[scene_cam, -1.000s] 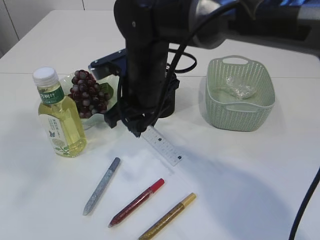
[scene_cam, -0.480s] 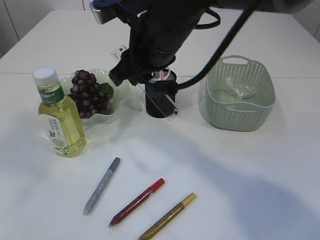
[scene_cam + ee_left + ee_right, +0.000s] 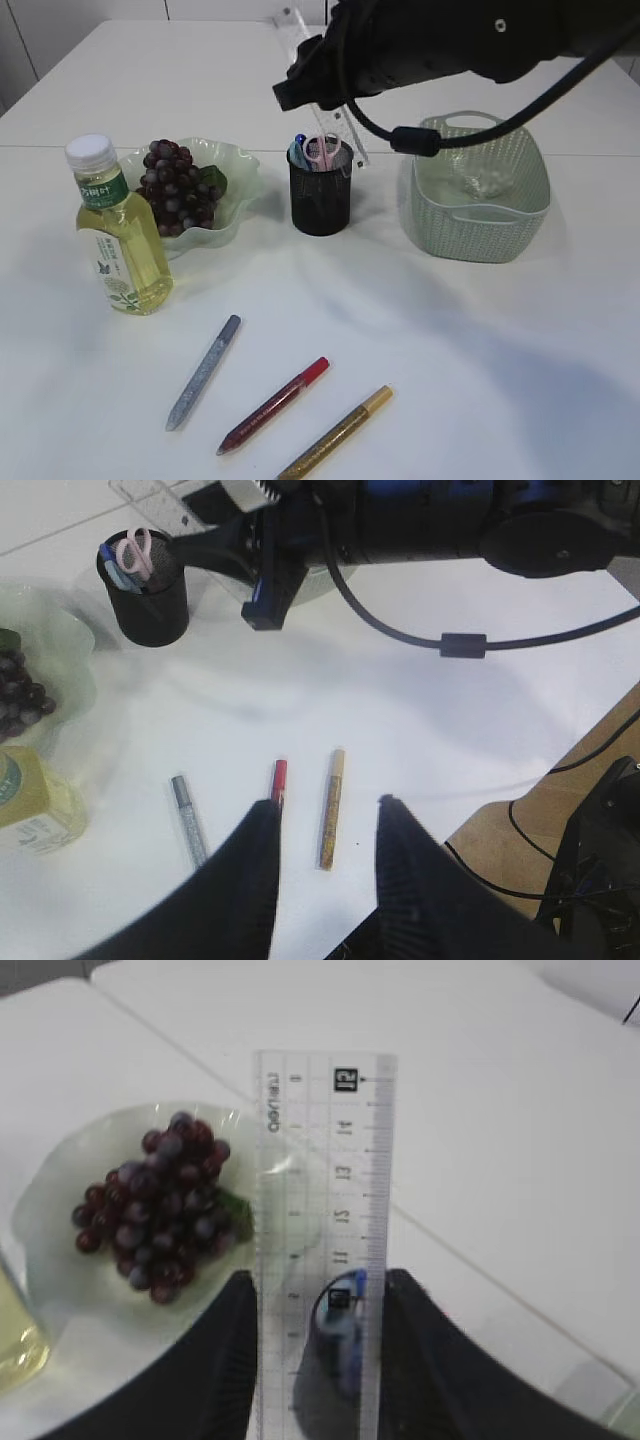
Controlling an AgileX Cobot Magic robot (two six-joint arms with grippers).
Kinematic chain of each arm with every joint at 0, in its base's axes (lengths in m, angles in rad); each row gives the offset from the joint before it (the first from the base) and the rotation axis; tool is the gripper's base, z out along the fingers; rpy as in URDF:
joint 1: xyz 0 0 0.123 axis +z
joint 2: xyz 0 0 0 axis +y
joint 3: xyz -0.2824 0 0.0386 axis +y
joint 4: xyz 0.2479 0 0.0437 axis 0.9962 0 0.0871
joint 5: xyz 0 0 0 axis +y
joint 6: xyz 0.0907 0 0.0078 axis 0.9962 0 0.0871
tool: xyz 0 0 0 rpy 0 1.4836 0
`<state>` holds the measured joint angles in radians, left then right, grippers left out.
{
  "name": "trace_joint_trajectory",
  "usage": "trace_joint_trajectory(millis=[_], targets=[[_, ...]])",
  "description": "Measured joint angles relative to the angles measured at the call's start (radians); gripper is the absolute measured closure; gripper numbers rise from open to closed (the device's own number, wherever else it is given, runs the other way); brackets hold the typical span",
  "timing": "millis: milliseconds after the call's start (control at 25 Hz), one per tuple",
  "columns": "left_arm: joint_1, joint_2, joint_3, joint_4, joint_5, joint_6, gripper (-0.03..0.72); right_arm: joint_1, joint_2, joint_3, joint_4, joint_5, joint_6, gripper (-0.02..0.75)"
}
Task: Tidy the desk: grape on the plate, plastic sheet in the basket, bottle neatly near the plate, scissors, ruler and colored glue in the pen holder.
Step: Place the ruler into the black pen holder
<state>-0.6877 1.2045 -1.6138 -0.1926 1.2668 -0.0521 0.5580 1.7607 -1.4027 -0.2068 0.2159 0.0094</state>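
- The right claw (image 3: 318, 1360) is gripping the clear ruler (image 3: 322, 1210) between its two dark fingers (image 3: 225, 1360), holding it raised above the black mesh pen holder (image 3: 321, 195).
- In the exterior view, the ruler (image 3: 318, 75) is showing only in part, slanting behind the dark right arm over the holder.
- The scissors (image 3: 322, 148), with their pink handles, are standing in the pen holder beside a blue item.
- The left claw (image 3: 325, 850) is hanging high over the bench (image 3: 480, 350) with its fingers (image 3: 245, 880) parted a moderate way and holding nothing.
- The grape (image 3: 178, 186) bunch is lying on the pale green plate (image 3: 238, 175), left of the pen holder.
- The bottle (image 3: 118, 235) of yellow liquid is standing upright just in front of the plate's left side.
- The crumpled plastic sheet (image 3: 478, 178) is lying inside the light green basket (image 3: 478, 230), right of the holder.
- Three colored glue pens are lying on the bench near its front edge: a silver glue pen (image 3: 203, 371), a red glue pen (image 3: 273, 404) and a gold glue pen (image 3: 335, 432), side by side and apart from one another.
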Motion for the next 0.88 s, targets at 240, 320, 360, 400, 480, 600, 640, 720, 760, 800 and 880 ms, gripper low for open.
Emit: trace_joint_trajectory(millis=[240,320,360,400,480,600,640,720,760,800,880], targets=[[0.0,0.0,0.0,0.016,0.0,0.0,0.445,-0.072,0.069,0.0,-0.004,-0.312,0.004,0.44],[0.0,0.0,0.0,0.02,0.0,0.0,0.445,-0.083,0.105,0.0,-0.001,-0.4,0.004,0.44],[0.0,0.0,0.0,0.02,0.0,0.0,0.445,-0.09,0.121,0.0,0.008,-0.437,0.005,0.44],[0.0,0.0,0.0,0.02,0.0,0.0,0.446,-0.092,0.139,0.0,0.022,-0.472,0.005,0.44],[0.0,0.0,0.0,0.02,0.0,0.0,0.446,-0.097,0.173,-0.002,0.043,-0.533,0.006,0.44],[0.0,0.0,0.0,0.02,0.0,0.0,0.446,-0.099,0.227,-0.022,0.053,-0.589,0.006,0.44],[0.0,0.0,0.0,0.02,0.0,0.0,0.446,-0.099,0.244,-0.035,0.052,-0.599,0.006,0.44],[0.0,0.0,0.0,0.02,0.0,0.0,0.446,-0.099,0.278,-0.06,0.055,-0.615,-0.009,0.44],[0.0,0.0,0.0,0.02,0.0,0.0,0.446,-0.099,0.289,-0.069,0.055,-0.618,-0.019,0.44],[0.0,0.0,0.0,0.02,0.0,0.0,0.446,-0.101,0.302,-0.077,0.057,-0.623,-0.035,0.44],[0.0,0.0,0.0,0.02,0.0,0.0,0.447,-0.102,0.322,-0.088,0.06,-0.637,-0.05,0.44]])
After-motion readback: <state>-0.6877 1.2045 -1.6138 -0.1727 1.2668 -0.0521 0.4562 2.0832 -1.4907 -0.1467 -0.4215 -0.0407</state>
